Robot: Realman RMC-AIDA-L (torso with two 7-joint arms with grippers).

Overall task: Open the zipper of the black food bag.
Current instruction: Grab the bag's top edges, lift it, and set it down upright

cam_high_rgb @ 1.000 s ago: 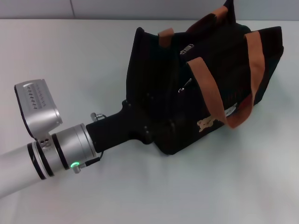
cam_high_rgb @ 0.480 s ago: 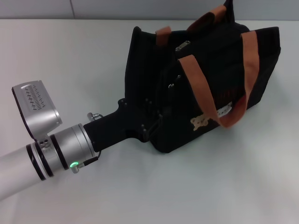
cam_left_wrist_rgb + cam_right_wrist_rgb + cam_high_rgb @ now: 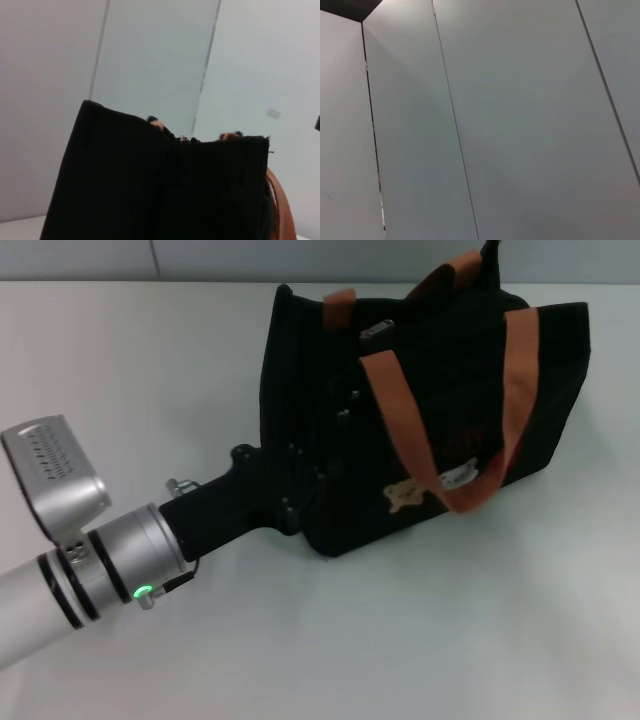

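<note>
The black food bag point(image 3: 420, 420) stands on the white table point(image 3: 150, 370), toward the far right part of it in the head view, tilted so that its top panel faces partly the camera; the left gripper point(image 3: 300, 495) reaches in from the near left and its black body is against the near left end of the bag, low down; its fingers are black against black fabric, so it cannot be told if the jaws are open, closed or gripping the cloth; the zipper point(image 3: 350, 405) runs on the top panel between the orange-brown handles point(image 3: 395, 410), above and a little beyond the gripper, and it is not clear whether the jaws touch it; a small silver pull point(image 3: 376, 331) shows near the far end of the panel; 1 bear patch point(image 3: 403, 496) and a white label are on the face toward the camera, under the hanging strap; the left wrist view shows only the end wall of the bag point(image 3: 165, 190) very close, with a bit of silver metal at its top edge and an orange strap at the side, but no fingers; the right wrist view shows only grey wall panels point(image 3: 520, 125), and the right gripper appears in no view.
</note>
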